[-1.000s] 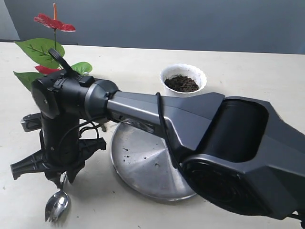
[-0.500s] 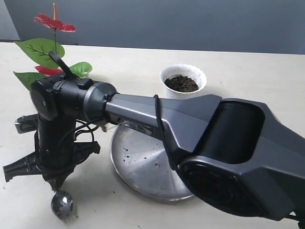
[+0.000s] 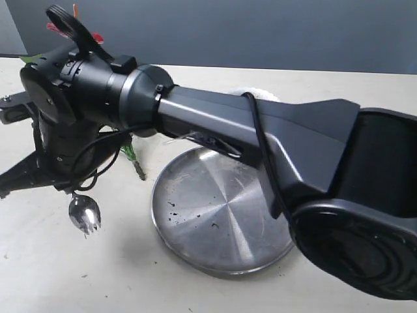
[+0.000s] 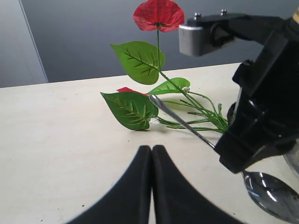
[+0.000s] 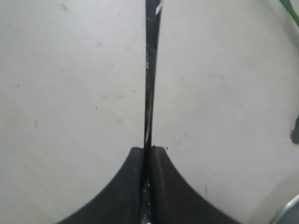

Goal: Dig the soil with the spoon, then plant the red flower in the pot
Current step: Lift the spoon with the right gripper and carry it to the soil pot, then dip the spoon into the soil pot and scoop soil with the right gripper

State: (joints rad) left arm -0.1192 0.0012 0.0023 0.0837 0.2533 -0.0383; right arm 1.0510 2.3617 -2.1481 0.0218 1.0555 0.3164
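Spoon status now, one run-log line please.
spoon: clamped by handle in right pincer, lifted off table | left pincer: shut, empty | red flower: lying on table | steel plate: soil specks

Spoon [image 3: 85,214] hangs above table [image 3: 98,274], left of plate [image 3: 221,215]; red flower [image 4: 159,70] behind; pot [image 3: 260,95] behind plate.

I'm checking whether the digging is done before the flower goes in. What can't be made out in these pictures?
- Pot, exterior view: only a sliver of rim shows; the right arm covers it, so the soil is hidden.
- Flower, exterior view: mostly behind the arm's wrist.
- Spoon, right wrist view: the bowl is hidden below the right claw.
- Plate, right wrist view: cut off at the corner.
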